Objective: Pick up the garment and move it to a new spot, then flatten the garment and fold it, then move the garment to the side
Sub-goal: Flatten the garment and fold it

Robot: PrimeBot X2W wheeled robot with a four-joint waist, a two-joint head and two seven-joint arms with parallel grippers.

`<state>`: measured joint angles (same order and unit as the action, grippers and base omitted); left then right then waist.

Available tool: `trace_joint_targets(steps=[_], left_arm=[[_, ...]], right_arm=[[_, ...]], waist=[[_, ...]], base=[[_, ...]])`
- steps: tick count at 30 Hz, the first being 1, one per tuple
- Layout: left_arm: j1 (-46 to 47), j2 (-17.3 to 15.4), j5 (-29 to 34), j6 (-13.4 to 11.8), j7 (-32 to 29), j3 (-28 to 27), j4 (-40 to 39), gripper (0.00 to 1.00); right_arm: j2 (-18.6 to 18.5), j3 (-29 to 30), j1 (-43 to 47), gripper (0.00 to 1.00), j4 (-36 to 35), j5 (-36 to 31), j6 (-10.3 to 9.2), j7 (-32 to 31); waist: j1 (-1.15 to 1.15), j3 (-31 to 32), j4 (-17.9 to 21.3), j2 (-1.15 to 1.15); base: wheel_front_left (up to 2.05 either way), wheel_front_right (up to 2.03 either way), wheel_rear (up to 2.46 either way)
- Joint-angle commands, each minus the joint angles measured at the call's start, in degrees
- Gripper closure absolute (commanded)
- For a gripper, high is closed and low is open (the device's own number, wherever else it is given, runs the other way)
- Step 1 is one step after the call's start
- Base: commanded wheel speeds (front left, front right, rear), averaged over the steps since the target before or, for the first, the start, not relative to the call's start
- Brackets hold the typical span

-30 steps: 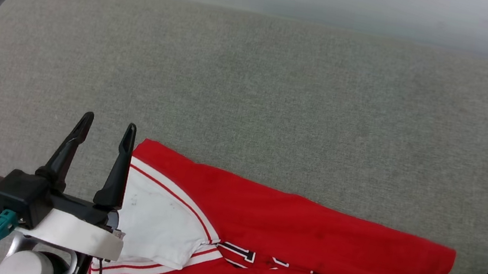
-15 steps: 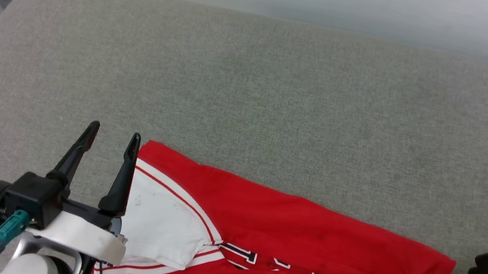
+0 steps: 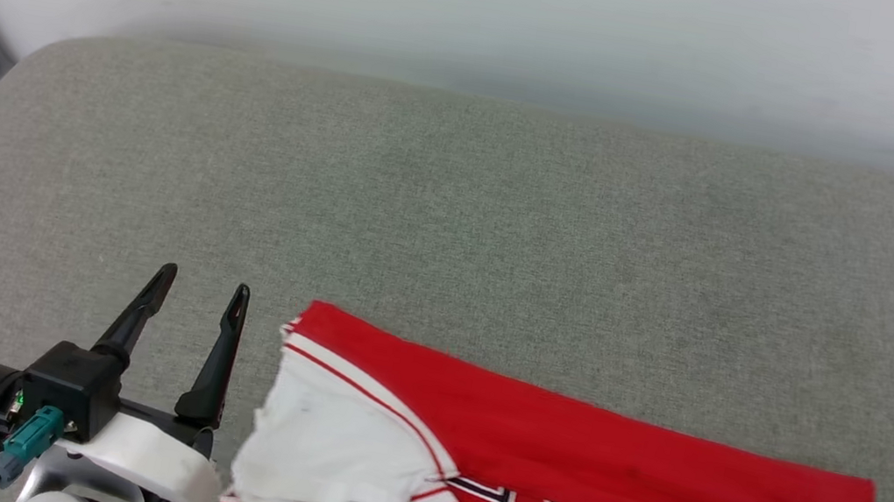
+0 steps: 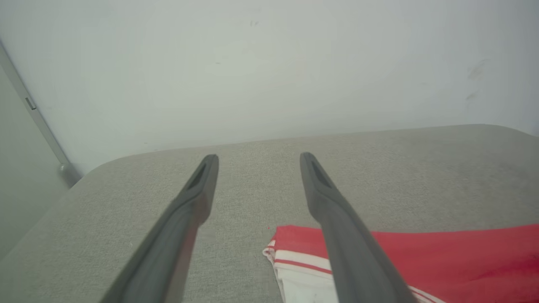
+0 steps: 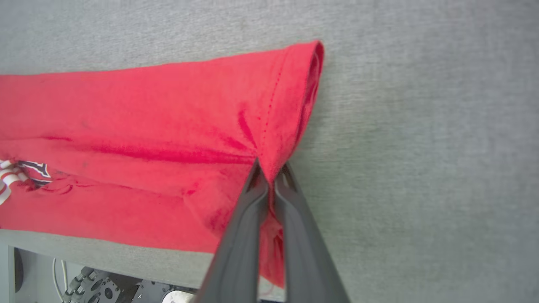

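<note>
The garment (image 3: 598, 486), a red jersey, is spread along the near edge of a grey fabric-covered surface (image 3: 459, 226), which is backed by a pale wall (image 3: 483, 8). A white sleeve (image 3: 329, 446) with red-and-white striped trim is laid over the garment's left end. Beside it, black white-outlined lettering (image 3: 499, 496) is partly tucked into a fold. At the right end, the hem is gathered into creases and is clenched between the closed fingers of the right pincer (image 5: 271, 166). The left pincer (image 3: 204, 281) is held released, with its fingers spread and nothing between them. It is placed just to the left of the sleeve, and a gap to the cloth is seen in the head view.
</note>
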<state>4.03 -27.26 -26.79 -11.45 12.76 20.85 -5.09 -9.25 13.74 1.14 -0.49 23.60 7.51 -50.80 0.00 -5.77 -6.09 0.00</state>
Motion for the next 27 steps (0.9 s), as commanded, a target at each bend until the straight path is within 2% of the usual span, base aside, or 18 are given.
trace_joint_targets(steps=[1,9,11,13,17,21,24,27], left_arm=[[0.1,0.2,0.4,-0.2,0.0,0.1,-0.2,0.0],[-0.5,0.6,0.2,-0.5,0.4,0.5,0.1,0.0],[-0.8,0.8,0.0,-0.6,0.4,0.6,0.1,0.0],[-0.8,0.8,0.0,-0.6,0.5,0.7,0.1,0.0],[-0.8,0.8,0.1,-0.7,0.6,0.9,0.1,0.0],[0.0,1.0,0.2,-0.3,0.5,1.5,0.0,0.0],[0.6,1.2,0.3,0.1,0.4,2.0,0.2,0.0],[1.0,1.3,0.3,0.3,0.4,2.4,0.2,0.0]], right_arm=[[-1.0,2.6,-1.0,1.0,0.5,0.1,-0.04,0.2],[-1.9,12.0,-0.6,1.0,1.0,0.0,-0.04,-0.8],[-1.0,13.9,-0.6,1.0,0.6,0.9,-0.03,-2.3],[1.5,15.3,-1.4,1.0,0.5,3.8,-0.03,-5.4],[5.1,16.5,-3.1,1.0,-0.8,13.2,-0.02,-14.6],[6.4,16.8,-4.5,1.0,1.1,27.2,-0.02,-21.9],[6.4,13.4,-5.3,1.0,5.4,38.2,-0.02,-22.8],[6.4,8.1,-5.6,1.0,8.2,45.8,-0.02,-21.3]], waist=[[0.0,0.2,0.1,0.0],[0.0,0.7,-0.4,0.0],[0.0,0.9,-0.4,0.0],[0.0,1.0,-0.5,0.0],[0.0,1.3,-0.8,0.0],[0.0,1.3,-1.7,0.0],[0.0,1.3,-2.8,0.0],[0.0,1.2,-4.0,0.0]], base=[[0.0,0.0,0.0],[0.0,0.0,0.0],[0.0,0.0,0.0],[0.0,0.0,0.0],[0.0,0.0,0.0],[0.0,0.0,0.0],[0.0,0.0,0.0],[0.0,0.0,0.0]])
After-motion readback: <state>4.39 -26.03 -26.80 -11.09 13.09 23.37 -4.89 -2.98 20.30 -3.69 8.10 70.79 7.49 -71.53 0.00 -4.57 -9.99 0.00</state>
